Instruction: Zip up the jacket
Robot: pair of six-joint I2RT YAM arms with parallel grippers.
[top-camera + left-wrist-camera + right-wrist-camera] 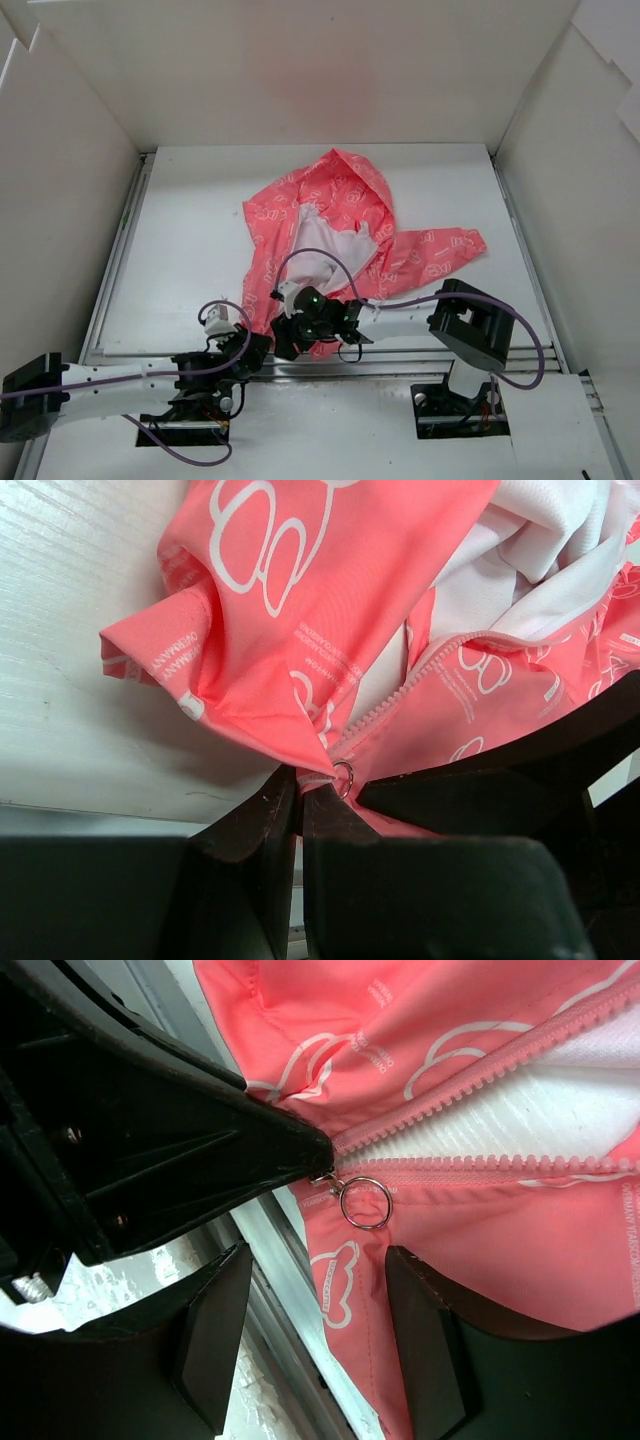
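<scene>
Jacket lies open on the bench, action at its 6 o'clock hem.
Left gripper: jaws clamped on the hem at the foot of the zipper, just beside the ring pull. Right gripper: jaws apart, pink fabric between them, just at 6 o'clock of that ring. One sleeve trails toward 3 o'clock.

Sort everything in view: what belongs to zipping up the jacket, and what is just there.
For the job: jacket, its zipper, ring pull, left tool pinching the hem, right tool open by the ring.
Just there: table, white walls, purple cable.
</scene>
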